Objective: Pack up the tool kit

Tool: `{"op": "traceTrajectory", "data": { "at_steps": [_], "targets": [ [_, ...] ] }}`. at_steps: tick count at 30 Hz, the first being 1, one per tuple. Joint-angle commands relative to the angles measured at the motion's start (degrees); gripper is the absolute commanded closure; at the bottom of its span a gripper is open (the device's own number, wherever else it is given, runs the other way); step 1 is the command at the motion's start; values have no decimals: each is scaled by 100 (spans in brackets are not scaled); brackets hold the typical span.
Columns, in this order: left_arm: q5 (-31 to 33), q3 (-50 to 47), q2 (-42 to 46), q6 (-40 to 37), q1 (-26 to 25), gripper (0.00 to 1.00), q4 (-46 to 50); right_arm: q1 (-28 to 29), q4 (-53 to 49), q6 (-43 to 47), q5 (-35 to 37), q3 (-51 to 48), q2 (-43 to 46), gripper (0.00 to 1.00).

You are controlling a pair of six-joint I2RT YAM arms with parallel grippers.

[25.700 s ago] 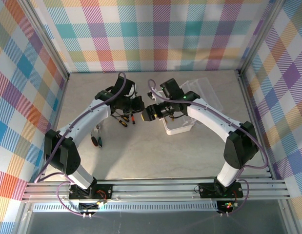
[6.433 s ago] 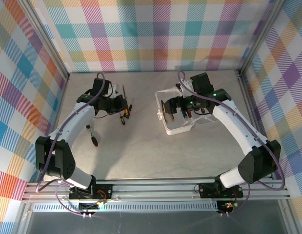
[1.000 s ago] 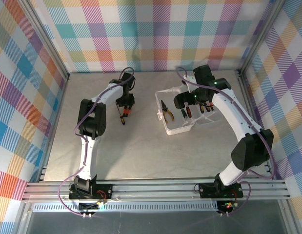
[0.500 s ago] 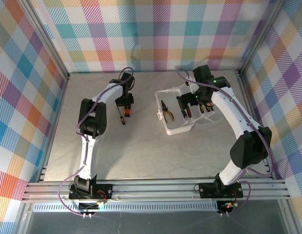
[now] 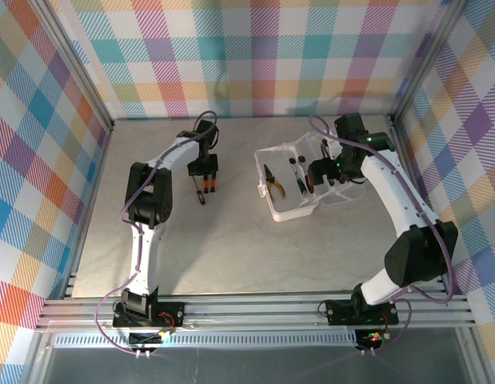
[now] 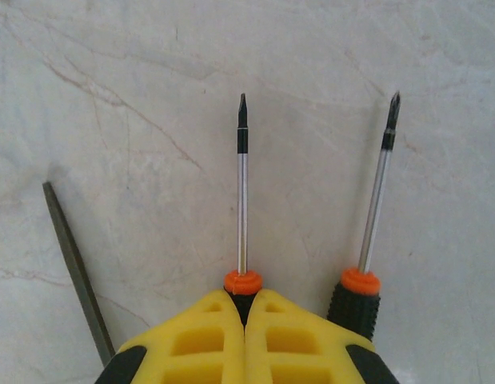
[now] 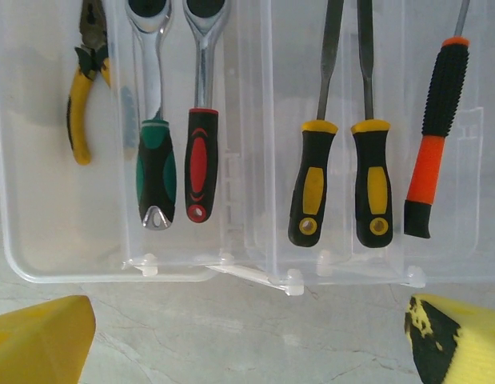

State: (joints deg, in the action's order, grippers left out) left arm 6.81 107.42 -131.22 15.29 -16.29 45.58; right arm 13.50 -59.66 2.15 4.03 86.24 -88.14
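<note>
Checked walls [image 5: 255, 56] enclose a pale marbled surface [image 5: 231, 248]. The left end effector [image 6: 245, 308] is clenched on a screwdriver [image 6: 242, 200], whose shaft points straight ahead of it. A dark flat blade [image 6: 75, 268] lies to its left and a second screwdriver [image 6: 373, 208] just to its right. The right end effector [image 7: 247, 344] is released, fingers wide, with the open clear case [image 7: 39, 232] directly ahead. Inside, from its left, are yellow-handled pliers [image 7: 85, 96], a green-handled ratchet [image 7: 155, 176], a red-handled ratchet [image 7: 201, 168], a pair of yellow-and-black-handled tools [image 7: 311, 184] and an orange-and-black screwdriver [image 7: 435, 160].
</note>
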Motion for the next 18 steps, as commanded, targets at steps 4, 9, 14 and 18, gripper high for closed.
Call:
{"op": "traceTrajectory", "data": {
  "at_steps": [4, 9, 14, 18],
  "targets": [
    [-200, -18, 794, -192, 47, 100, 695, -23, -64, 13, -368, -79, 312, 1],
    [-921, -94, 1482, -193, 46, 100, 745, -25, 69, 1, -1085, -66, 497, 1],
    [-2915, -642, 2346, 120, 0, 100, -88, -19, 416, -234, -2247, -69, 672, 1],
    [-3997, -1209, 2950, 745, -209, 100, -1081, 8, 910, -591, -3033, -152, 728, 1]
  ]
}}
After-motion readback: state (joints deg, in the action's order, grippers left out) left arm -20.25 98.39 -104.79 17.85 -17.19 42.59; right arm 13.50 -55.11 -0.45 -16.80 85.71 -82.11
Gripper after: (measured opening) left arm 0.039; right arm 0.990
